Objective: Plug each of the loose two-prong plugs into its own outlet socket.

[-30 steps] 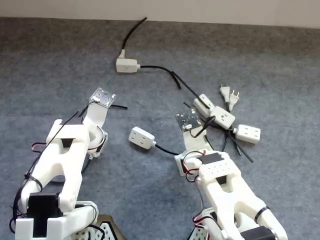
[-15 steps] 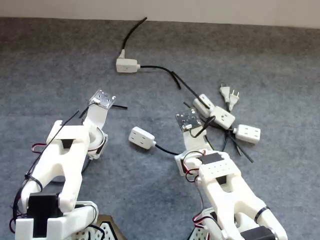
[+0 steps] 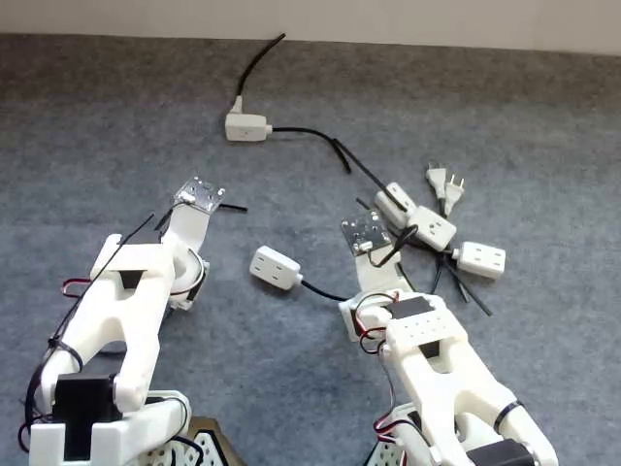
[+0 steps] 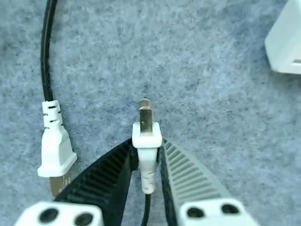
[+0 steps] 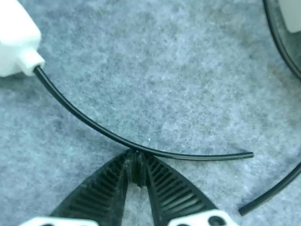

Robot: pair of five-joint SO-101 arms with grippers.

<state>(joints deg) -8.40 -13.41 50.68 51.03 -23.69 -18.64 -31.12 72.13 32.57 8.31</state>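
In the left wrist view the left gripper (image 4: 146, 157) pinches a white two-prong plug (image 4: 146, 136), prongs out over grey carpet (image 4: 211, 117), while the right wrist view has the right gripper (image 5: 136, 162) pressed together against a black cord (image 5: 94, 125).

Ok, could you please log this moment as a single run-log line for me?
left claw: shut on two-prong plug | right claw: shut on black cord | outlet socket: between arms, empty
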